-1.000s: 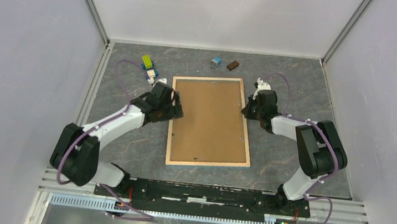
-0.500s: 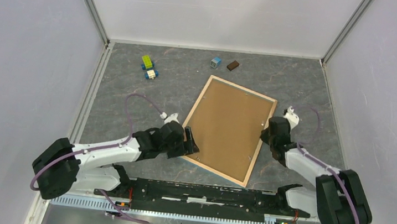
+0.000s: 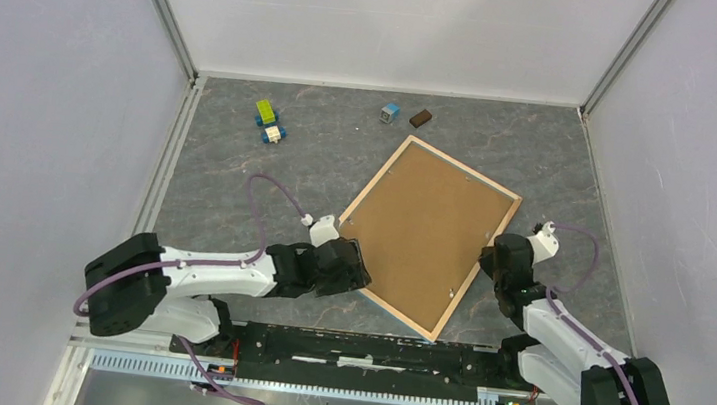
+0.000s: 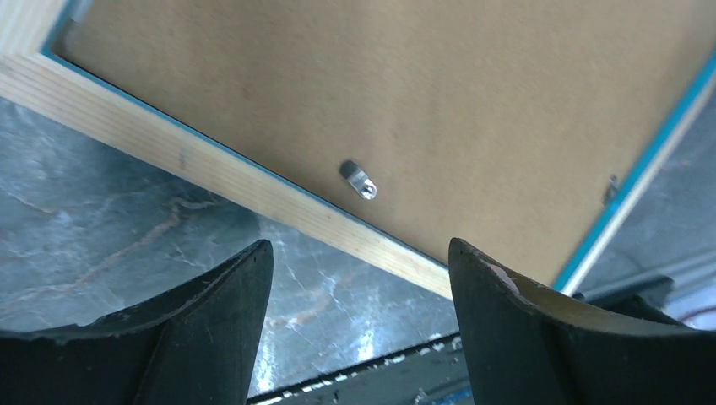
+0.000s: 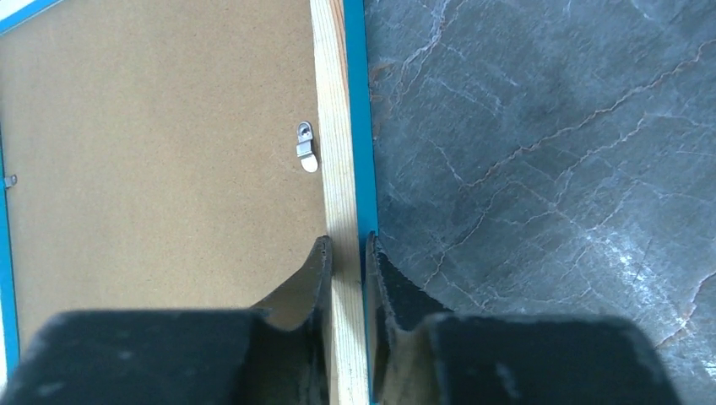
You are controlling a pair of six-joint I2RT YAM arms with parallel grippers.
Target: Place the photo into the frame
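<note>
The frame (image 3: 465, 165) lies back side up and turned at an angle on the table, with a light wood rim and blue edges. The brown backing board (image 3: 429, 232) fills it. The photo is hidden. My right gripper (image 3: 489, 262) is shut on the frame's right rim; in the right wrist view (image 5: 348, 245) the fingers pinch the wood rim (image 5: 333, 126). My left gripper (image 3: 353, 267) is open by the frame's near-left edge. In the left wrist view (image 4: 359, 270) the rim (image 4: 211, 169) lies just beyond the fingertips, with bare table between them.
Small toy blocks sit at the back: a green-yellow one (image 3: 266, 110), a blue-white one (image 3: 272, 134), a blue cube (image 3: 390, 112) and a brown block (image 3: 421, 119). Metal turn clips (image 4: 359, 180) (image 5: 306, 145) hold the backing board. Walls stand on three sides.
The frame has turned clockwise and slid toward the near right. Both arms have drawn back toward the near edge. My left gripper now stands open off the rim.
</note>
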